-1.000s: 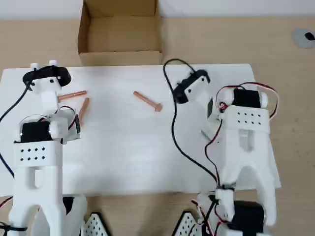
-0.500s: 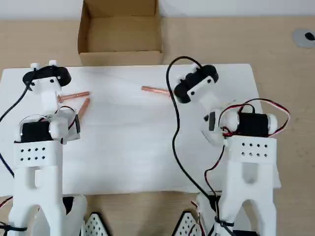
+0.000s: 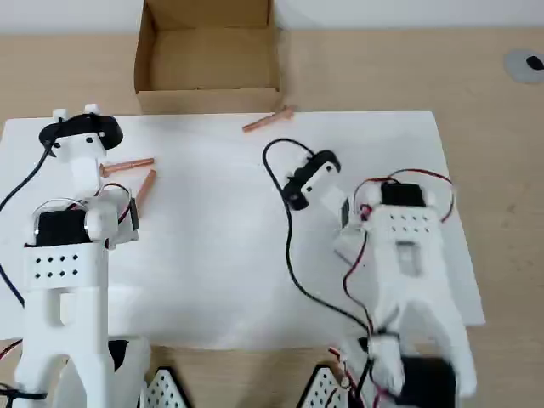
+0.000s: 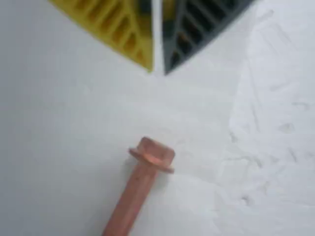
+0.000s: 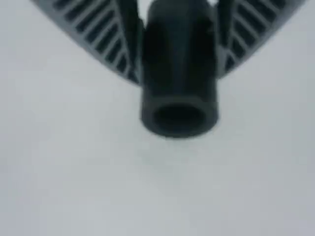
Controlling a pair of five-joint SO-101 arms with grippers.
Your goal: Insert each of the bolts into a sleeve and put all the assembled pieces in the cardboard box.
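White sheeting [image 3: 212,255] is spread beneath. A black sleeve [image 5: 179,105] is clamped in the right gripper [image 5: 178,73]; the left gripper [image 4: 157,69], closed empty, is poised over a bolt [image 4: 140,189], likely to be grasped next.

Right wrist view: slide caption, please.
Right gripper, jaws clamped on a black sleeve, hollow end showing, over the white mat.

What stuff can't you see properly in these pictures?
- Bolt, left wrist view: its tail runs off the bottom edge.
- Sleeve, right wrist view: its back end is hidden between the fingers of the right claw, and its hole is too dark to tell if anything is inside.
- Box, high view: its far end is cut off by the top edge.
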